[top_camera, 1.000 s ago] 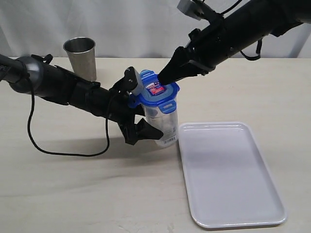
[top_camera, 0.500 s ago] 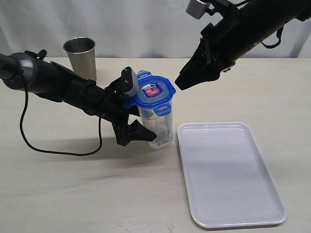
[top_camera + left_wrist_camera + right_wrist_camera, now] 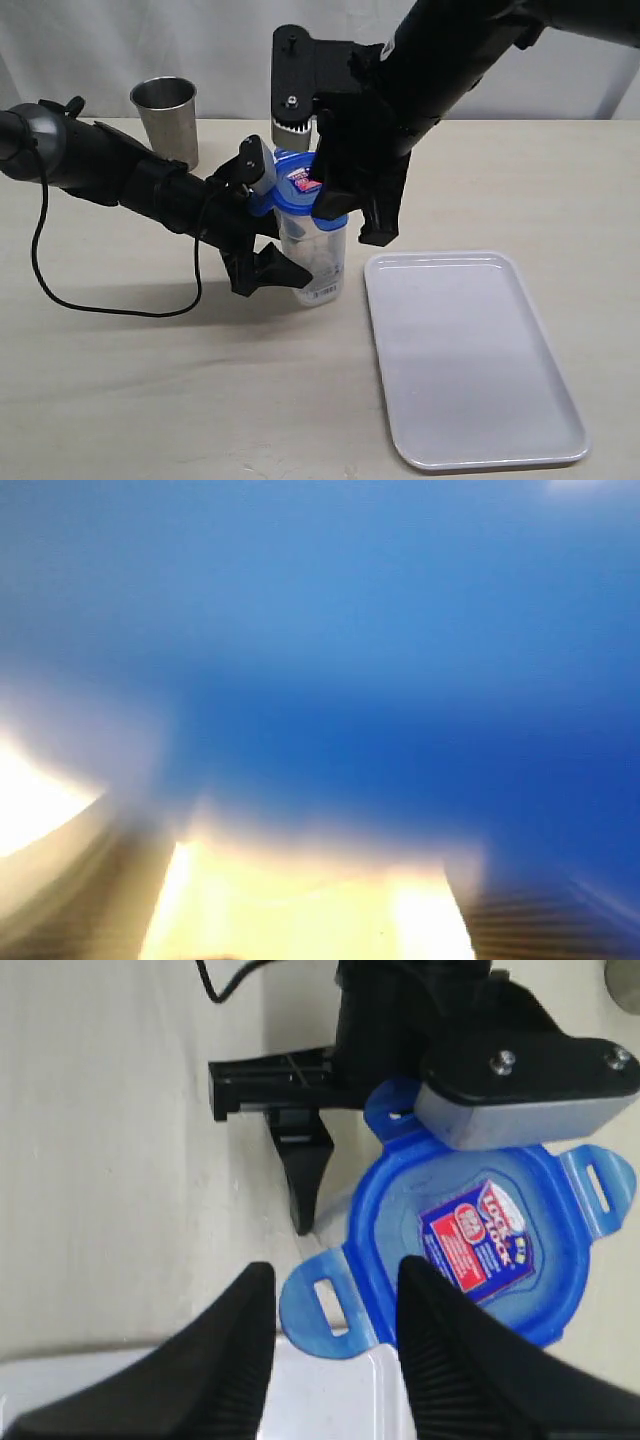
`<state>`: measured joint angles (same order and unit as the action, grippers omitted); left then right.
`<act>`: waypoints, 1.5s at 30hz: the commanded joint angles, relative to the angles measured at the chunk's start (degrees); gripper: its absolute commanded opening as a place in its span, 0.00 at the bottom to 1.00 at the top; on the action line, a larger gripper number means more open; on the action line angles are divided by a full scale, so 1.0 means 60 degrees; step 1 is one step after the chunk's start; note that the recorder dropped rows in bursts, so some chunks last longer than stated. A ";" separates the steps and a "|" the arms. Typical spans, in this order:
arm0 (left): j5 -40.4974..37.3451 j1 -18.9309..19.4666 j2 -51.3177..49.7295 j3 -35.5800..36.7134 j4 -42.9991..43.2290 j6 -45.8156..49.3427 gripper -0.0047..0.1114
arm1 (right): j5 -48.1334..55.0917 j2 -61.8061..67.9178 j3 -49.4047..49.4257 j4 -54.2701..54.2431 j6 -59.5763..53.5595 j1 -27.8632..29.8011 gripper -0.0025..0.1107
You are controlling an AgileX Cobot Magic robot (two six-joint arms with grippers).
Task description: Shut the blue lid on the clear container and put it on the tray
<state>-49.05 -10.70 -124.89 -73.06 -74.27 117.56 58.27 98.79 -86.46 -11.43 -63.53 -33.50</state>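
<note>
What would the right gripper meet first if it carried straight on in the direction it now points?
Most likely the blue lid, at the slotted side flap lying between the open jaws of the right gripper. Depth is unclear; missing the flap, it would reach a corner of the tray below.

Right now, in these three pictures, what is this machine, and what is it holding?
It is a robot with two black arms, each ending in two fingers. The wide picture comes from a camera off the arms; the other two from cameras on the wrists. The left fingers grip the clear container, with the blue lid resting on top. The right fingers hang open over one lid flap, holding nothing. A white tray and a steel cup sit on the table nearby. The left wrist picture is only a blue blur, too close to read.
</note>
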 commanded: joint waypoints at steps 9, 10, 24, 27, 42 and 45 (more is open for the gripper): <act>0.0142 0.0027 -0.0027 0.0048 0.0446 -0.0096 0.04 | -0.0451 0.0623 0.0032 0.1294 0.0632 -0.0111 0.36; 0.0118 0.0027 -0.0027 0.0048 0.0446 -0.0096 0.04 | -0.0494 0.0702 0.0032 0.1497 0.0737 -0.0111 0.36; 0.0122 0.0008 -0.0027 0.0048 0.0318 -0.0039 0.04 | -0.0441 0.1512 0.0195 0.1758 0.0738 -0.0111 0.36; 0.0014 0.0008 -0.0027 0.0048 0.0272 0.0033 0.04 | -0.0869 0.1536 0.0563 0.1796 0.0638 -0.0111 0.36; -0.0662 0.0008 -0.0027 0.0048 0.0140 0.0368 0.04 | -0.3439 0.1546 0.2642 0.2080 0.0638 -0.0111 0.36; -0.0992 0.0008 -0.0027 0.0048 -0.0011 0.0433 0.04 | -0.3476 0.1546 0.2687 0.2055 0.0638 -0.0111 0.36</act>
<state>-47.06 -9.73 -124.89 -73.06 -75.86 118.66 32.33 102.67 -73.86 0.96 -60.53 -34.36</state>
